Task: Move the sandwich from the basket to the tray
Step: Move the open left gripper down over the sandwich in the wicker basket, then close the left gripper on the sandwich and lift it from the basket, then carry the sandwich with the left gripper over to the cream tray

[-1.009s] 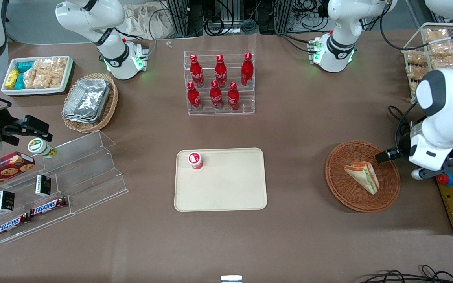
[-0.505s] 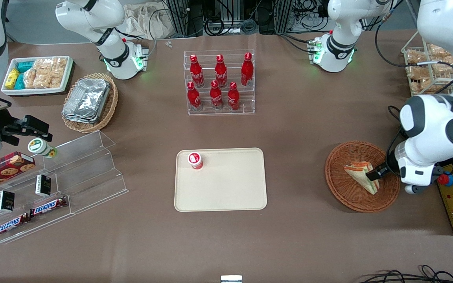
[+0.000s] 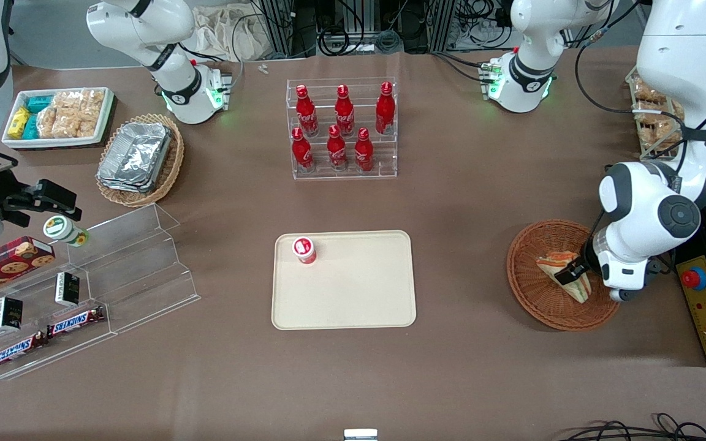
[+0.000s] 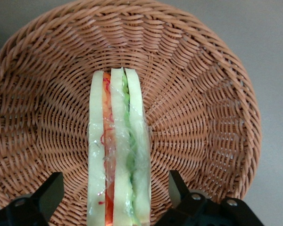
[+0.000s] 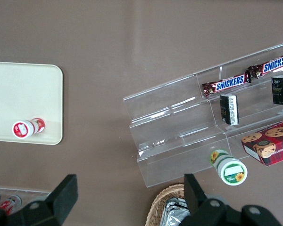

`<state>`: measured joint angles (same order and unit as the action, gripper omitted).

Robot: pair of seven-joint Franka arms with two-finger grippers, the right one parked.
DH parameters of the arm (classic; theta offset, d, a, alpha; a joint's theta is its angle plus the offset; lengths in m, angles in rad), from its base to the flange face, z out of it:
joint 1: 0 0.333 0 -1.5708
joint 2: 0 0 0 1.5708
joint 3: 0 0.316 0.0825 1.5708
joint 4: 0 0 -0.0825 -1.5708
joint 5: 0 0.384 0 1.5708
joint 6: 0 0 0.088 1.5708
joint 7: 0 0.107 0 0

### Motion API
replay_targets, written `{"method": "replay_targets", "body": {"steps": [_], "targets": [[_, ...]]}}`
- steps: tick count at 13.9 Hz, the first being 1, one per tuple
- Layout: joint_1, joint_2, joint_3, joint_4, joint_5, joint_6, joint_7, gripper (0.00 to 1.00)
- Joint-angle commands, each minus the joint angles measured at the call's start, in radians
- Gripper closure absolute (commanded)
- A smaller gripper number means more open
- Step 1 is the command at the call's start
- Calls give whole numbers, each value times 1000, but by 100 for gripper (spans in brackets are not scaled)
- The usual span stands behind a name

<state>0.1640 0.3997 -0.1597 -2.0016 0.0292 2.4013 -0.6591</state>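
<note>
Between the two spread fingers (image 4: pixel 46 195) of the gripper (image 4: pixel 114 197) lies the sandwich (image 4: pixel 118 155), on its edge inside the basket (image 4: pixel 198 94); neither finger touches it. Well apart on the desk (image 3: pixel 469 202) sits the tray (image 3: pixel 359 288).

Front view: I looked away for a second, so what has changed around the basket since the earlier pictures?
The gripper has come in from the basket's rim and down over the sandwich. Its open fingers now straddle the sandwich without closing on it. The sandwich, the basket, the tray and the small red cup on the tray have not moved.
</note>
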Motion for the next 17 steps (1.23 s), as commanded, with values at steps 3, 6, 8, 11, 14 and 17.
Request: {"method": "replay_targets", "body": {"steps": [3,6,8,11,14,17], "targets": [[5,-28,-4,-49,41,33,-37,60],[5,-64,-7,-8,41,-51,-77,100],[-6,-107,-11,55,40,-178,-91,100],[-8,-142,-66,243,37,-469,-117,100],[-8,-140,-128,469,28,-756,-97,100],[-8,-144,-228,515,26,-798,-94,100]]}}
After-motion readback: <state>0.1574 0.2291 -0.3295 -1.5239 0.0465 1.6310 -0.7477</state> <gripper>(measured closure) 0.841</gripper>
